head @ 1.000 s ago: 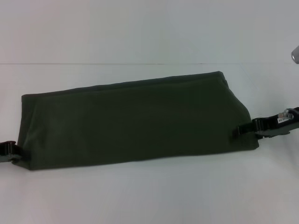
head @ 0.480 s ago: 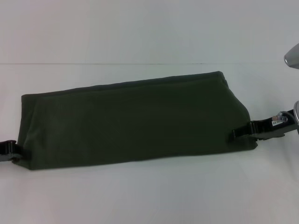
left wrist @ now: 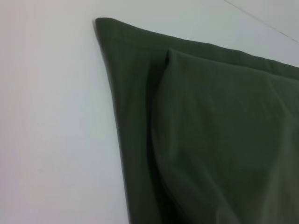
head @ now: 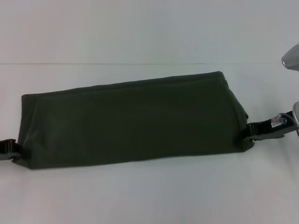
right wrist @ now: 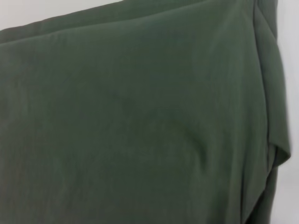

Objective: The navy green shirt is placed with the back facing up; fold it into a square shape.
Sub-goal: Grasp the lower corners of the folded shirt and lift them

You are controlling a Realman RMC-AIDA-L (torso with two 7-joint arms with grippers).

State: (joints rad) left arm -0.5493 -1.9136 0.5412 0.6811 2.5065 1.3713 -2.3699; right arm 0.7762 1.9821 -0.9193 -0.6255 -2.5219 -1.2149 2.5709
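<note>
The navy green shirt [head: 131,121] lies on the white table [head: 140,196] as a long folded band running left to right, plain side up. My left gripper [head: 13,150] sits at the band's near-left corner, its tip touching the cloth edge. My right gripper [head: 251,131] sits at the band's right end, its tip just at the cloth edge. The left wrist view shows the shirt's corner with layered folded edges [left wrist: 196,140]. The right wrist view is filled by the shirt's cloth [right wrist: 140,121] with a folded edge at one side.
The white table's far edge [head: 140,63] runs across behind the shirt. A grey part of the right arm [head: 290,58] shows at the right border. Bare tabletop lies in front of and behind the shirt.
My right gripper has partly closed at the shirt's right edge. The shirt's near-right corner has settled slightly inward. The left gripper has not moved.
</note>
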